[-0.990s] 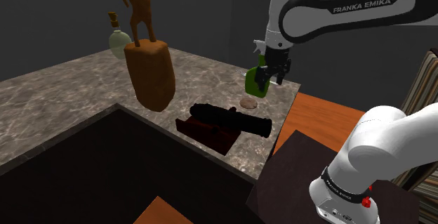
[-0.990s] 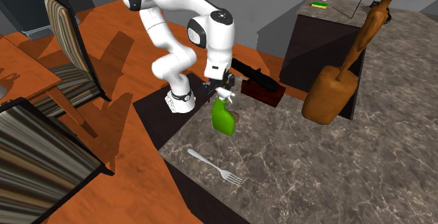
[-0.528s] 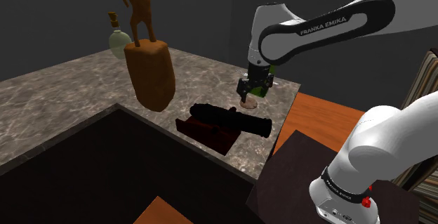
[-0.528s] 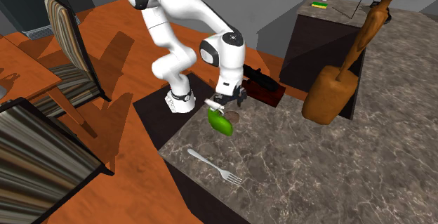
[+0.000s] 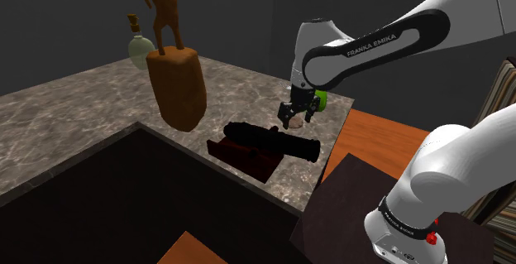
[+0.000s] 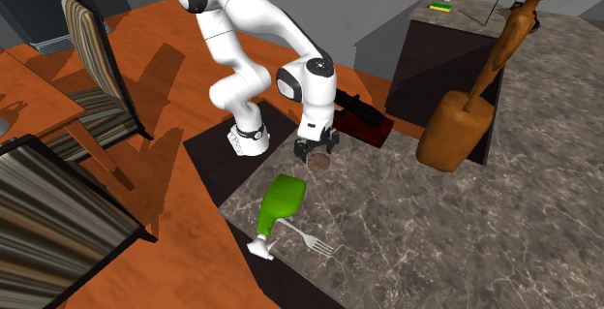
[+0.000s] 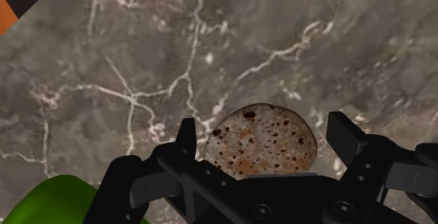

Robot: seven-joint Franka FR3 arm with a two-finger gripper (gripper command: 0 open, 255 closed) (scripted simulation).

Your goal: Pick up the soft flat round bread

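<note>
Flatbread point(image 7: 260, 140), round and pale brown with dark toasted spots, lies flat on the grey-brown veined marble countertop point(image 6: 465, 230), close to the corner of the counter that is nearest to the robot's stand. I go through the rest by size.

The white arm with dark joints point(image 6: 242, 16) bends over from the stand and points its wrist straight down at this corner. In the second exterior view's right part I see a tall brown wooden figure on a thick rounded base point(image 6: 455, 128), well apart from the bread. Between the figure and the bread stands a black model cannon on a dark red base point(image 5: 269, 138), just beside the bread.

A green bottle with a white cap point(image 6: 283, 200) is slanted at the counter's edge. Its cap is next to the handle of a silver fork point(image 6: 300, 231). I cannot tell whether the bottle rests there.

The all-black gripper point(image 5: 296, 115) is low over the counter, directly above the bread. In the wrist view its two fingers point(image 7: 188, 137) stand wide apart, one on each side of the bread, and I see a thin gap of marble between each finger and the bread's rim. So the pincer is open and holds nothing.
</note>
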